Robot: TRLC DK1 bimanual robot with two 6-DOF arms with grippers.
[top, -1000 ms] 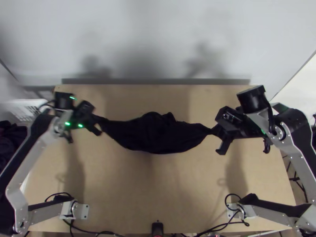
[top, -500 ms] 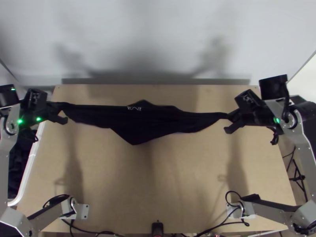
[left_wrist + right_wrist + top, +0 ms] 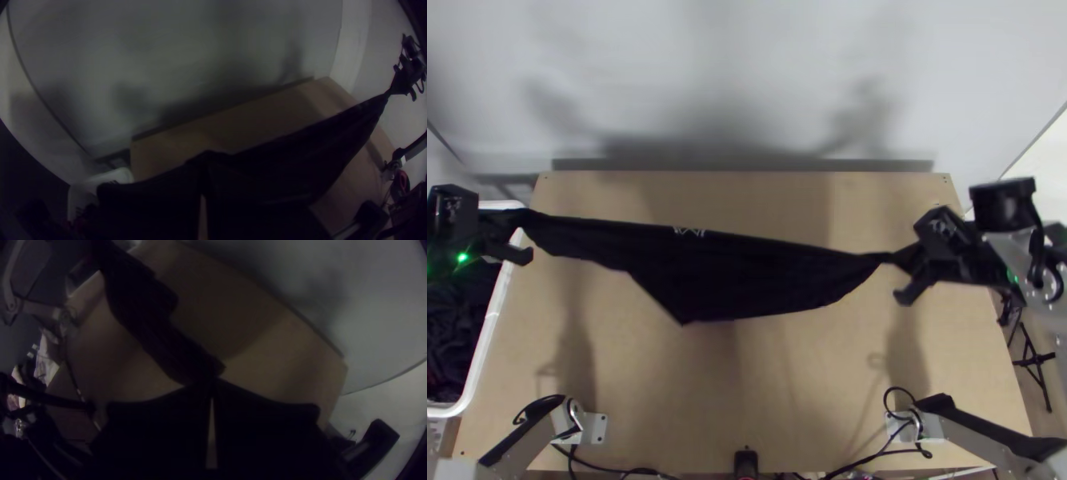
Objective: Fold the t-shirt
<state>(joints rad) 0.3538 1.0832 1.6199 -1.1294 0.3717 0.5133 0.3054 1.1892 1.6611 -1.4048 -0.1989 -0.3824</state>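
One black t-shirt (image 3: 747,280), stretched above one table (image 3: 747,384). Two grippers: left gripper (image 3: 525,234) clamped on one end, right gripper (image 3: 902,274) on the other. One white marking (image 3: 689,232), illegible. One white basket (image 3: 489,328) at the table's left edge.

The top view is fairly bright, with soft shadows on the pale wall (image 3: 947,72) at 12 o'clock and a green light (image 3: 462,258) glowing at 9 o'clock, while both wrist views are dim, edges bent, corners dark.
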